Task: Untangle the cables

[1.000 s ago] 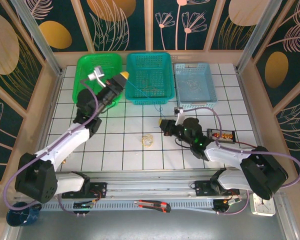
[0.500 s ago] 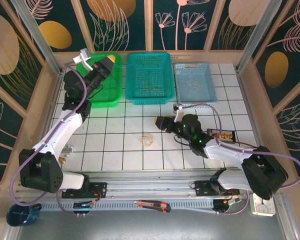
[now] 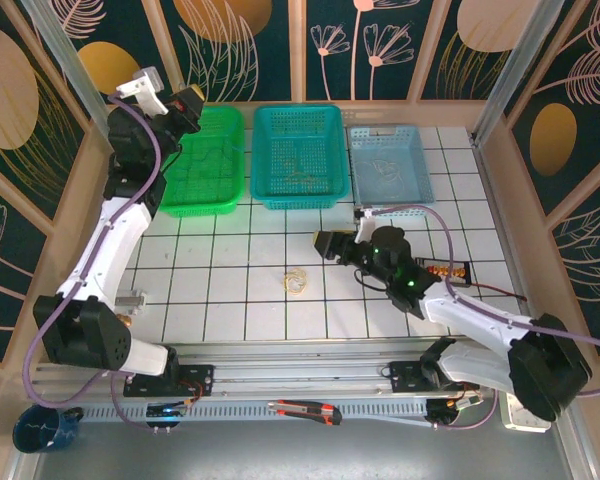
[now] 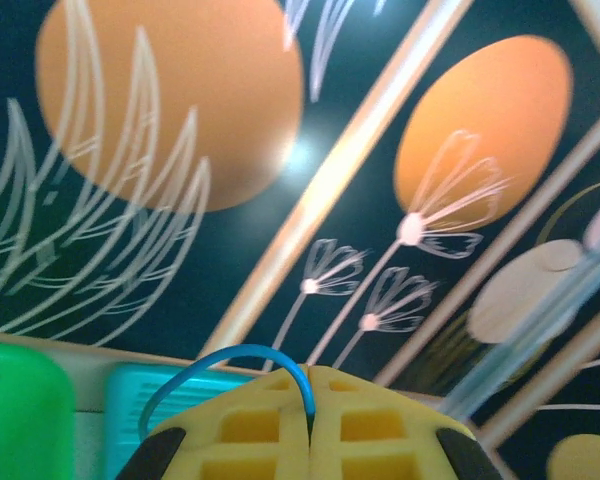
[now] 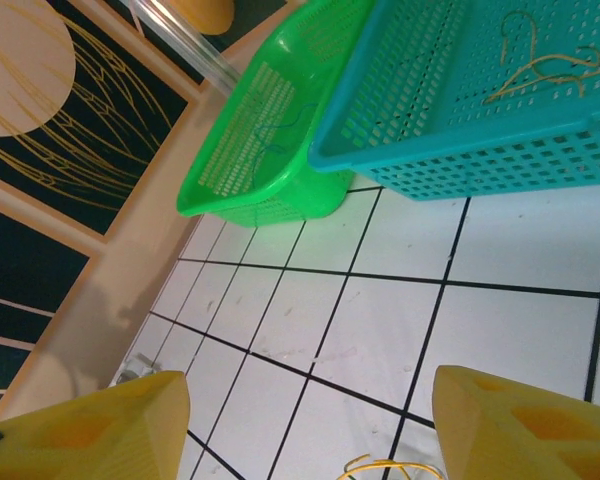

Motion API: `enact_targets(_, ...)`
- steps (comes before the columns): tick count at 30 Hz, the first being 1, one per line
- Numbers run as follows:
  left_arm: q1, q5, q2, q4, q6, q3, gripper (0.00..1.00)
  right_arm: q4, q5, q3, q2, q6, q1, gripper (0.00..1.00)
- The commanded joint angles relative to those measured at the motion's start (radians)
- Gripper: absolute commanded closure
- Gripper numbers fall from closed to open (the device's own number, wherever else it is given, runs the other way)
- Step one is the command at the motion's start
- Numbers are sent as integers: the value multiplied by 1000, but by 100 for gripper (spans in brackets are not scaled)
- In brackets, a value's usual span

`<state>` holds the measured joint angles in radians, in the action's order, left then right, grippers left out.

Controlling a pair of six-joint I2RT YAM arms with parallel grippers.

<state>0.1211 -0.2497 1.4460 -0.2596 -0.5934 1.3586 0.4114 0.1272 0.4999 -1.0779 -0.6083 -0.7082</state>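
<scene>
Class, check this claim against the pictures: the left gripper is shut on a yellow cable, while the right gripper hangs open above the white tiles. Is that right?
Not quite. The left gripper is shut on a blue cable, not a yellow one; the left wrist view shows it looping out from between the closed fingers. The rest stands: the right gripper hangs open above the white tiles.

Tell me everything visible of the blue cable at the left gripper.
The blue cable is a very thin, smooth, plastic-looking wire. It rises from the seam of the left gripper, whose jaws are shut on it, arches over in one loop and curves down past a finger's outer edge. Its ends are hidden. Nothing else touches it; the patterned wall lies behind.
</scene>
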Motion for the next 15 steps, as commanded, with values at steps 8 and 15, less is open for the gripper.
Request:
enact_targets(8, -59, 124, 149, 98, 171, 70, 100, -112, -50, -59, 123, 1, 25, 28)
enact_targets(15, -100, 152, 261, 114, 200, 80, 100, -130, -34, -87, 142, -10, 37, 27)
